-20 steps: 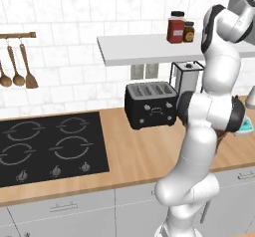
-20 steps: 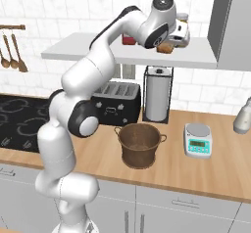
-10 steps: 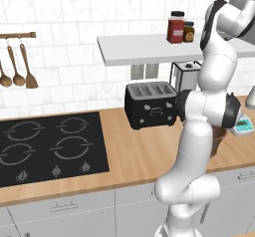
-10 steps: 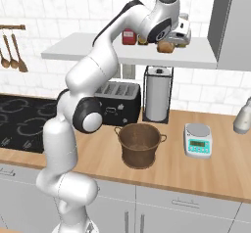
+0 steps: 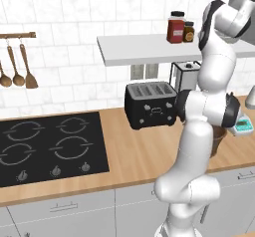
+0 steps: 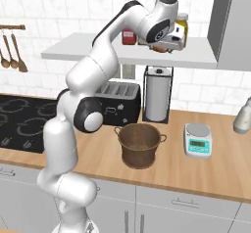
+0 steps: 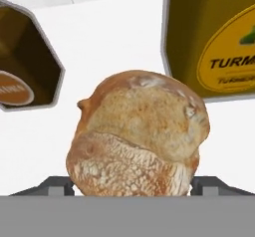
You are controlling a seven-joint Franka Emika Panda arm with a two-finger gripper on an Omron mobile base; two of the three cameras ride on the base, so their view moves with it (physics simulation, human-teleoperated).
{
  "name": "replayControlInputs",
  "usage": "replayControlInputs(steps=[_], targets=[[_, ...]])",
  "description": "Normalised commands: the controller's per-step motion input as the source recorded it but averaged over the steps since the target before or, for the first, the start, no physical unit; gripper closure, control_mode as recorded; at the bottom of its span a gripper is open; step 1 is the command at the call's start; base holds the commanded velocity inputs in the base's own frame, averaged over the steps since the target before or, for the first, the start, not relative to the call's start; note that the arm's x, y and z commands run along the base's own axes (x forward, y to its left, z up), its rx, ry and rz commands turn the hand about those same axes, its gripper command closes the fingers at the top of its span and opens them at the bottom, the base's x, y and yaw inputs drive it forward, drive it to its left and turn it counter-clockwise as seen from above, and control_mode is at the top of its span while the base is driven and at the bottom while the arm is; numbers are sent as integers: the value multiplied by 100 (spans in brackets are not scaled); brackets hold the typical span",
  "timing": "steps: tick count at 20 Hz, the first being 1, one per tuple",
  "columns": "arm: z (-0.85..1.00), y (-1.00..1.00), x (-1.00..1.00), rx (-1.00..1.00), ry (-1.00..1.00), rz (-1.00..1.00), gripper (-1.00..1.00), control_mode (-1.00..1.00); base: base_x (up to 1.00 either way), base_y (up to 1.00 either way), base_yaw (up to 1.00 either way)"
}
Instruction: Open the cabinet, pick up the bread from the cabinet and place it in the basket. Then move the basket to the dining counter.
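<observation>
Up on the white shelf point(image 6: 98, 56), the gripper point(image 6: 164, 43) is level with the bread point(image 7: 137, 136), which lies on the shelf surface. Seen from the hand, the bun sits squarely between the two dark fingertips point(image 7: 55, 185), one tip just showing at each side of its lower edge, so the fingers stand apart with the bread in the gap; whether their pads touch its crust cannot be told. Beyond the bread stands a yellow turmeric jar point(image 7: 214, 37) on one side and a dark brown jar point(image 7: 25, 66) on the other, both close behind it but not touching it. From the right base view, the bread point(image 6: 159, 47) shows as a small brown lump under the hand. Below, the basket point(image 6: 139, 145) rests on the wood worktop point(image 6: 206, 171), in front of the toaster point(image 6: 117, 102).
</observation>
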Motion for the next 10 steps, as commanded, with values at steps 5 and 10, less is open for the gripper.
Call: replayControlInputs(steps=[5, 10], targets=[[-49, 13, 0, 4, -5, 8, 100, -100, 0, 0, 0], [-4, 8, -52, 5, -15, 1, 100, -100, 0, 0, 0]])
